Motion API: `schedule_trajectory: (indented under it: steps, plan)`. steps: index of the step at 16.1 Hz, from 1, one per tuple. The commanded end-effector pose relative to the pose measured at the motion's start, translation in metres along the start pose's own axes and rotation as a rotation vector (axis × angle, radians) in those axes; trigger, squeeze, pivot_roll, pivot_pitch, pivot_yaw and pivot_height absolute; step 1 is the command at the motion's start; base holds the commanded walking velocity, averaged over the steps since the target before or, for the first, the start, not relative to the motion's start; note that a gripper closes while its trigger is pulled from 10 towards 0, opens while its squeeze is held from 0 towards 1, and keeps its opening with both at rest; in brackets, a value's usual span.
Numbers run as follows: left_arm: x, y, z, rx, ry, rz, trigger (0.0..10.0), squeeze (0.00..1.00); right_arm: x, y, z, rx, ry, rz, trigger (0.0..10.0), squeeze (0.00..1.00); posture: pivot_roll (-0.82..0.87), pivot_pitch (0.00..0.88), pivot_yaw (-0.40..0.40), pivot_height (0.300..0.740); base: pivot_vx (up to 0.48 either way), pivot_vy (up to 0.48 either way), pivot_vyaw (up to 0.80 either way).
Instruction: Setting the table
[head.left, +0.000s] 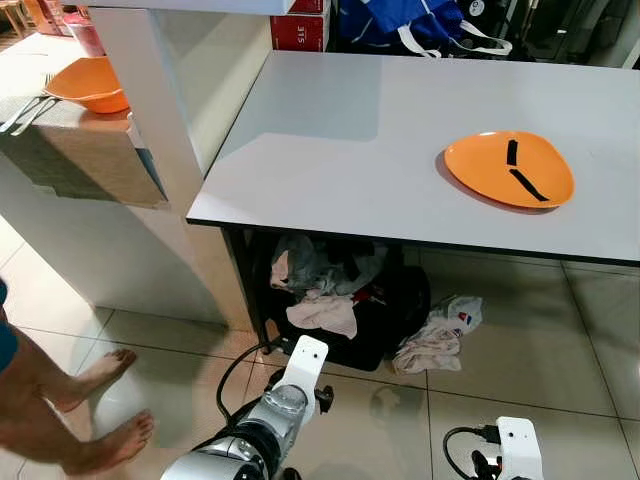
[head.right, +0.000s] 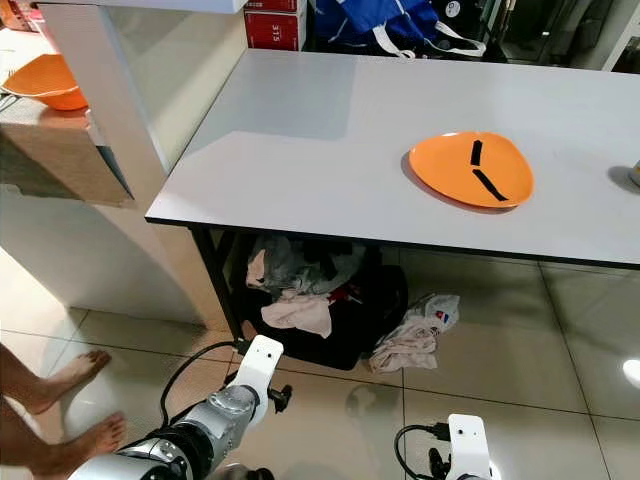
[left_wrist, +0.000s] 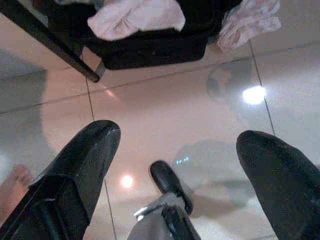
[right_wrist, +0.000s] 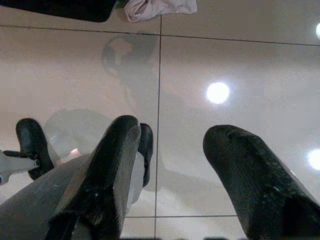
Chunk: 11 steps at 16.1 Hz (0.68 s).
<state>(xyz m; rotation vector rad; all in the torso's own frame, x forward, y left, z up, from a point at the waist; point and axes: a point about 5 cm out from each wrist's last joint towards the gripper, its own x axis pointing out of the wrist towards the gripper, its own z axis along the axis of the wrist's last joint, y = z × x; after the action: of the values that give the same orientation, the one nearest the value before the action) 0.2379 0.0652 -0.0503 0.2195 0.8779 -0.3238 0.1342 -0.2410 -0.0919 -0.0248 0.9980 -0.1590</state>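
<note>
An orange plate (head.left: 509, 168) with two black strips on it lies on the grey table (head.left: 400, 130), toward its right side. An orange bowl (head.left: 88, 84) sits on the counter at the far left, with a fork (head.left: 25, 108) beside it. Both arms hang low over the tiled floor. My left gripper (left_wrist: 177, 145) is open, its fingers (left_wrist: 82, 165) spread with nothing between them. My right gripper (right_wrist: 170, 145) is open too and holds nothing.
A black basket (head.left: 340, 300) heaped with clothes stands under the table, and a bundle of cloth (head.left: 435, 340) lies on the floor beside it. A person's bare feet (head.left: 110, 420) are at the lower left. A white pillar (head.left: 160, 90) separates counter and table.
</note>
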Motion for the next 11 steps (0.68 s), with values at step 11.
schedule_trajectory:
  steps: [11]
  plan:
    - [-0.004,0.001,0.03,-0.129,-0.3,0.001,10.0,0.0,0.0,0.0,0.029,0.007,-0.22,0.049,10.0,0.0,-0.01,0.0,0.032,0.735,0.0,0.0,0.0]
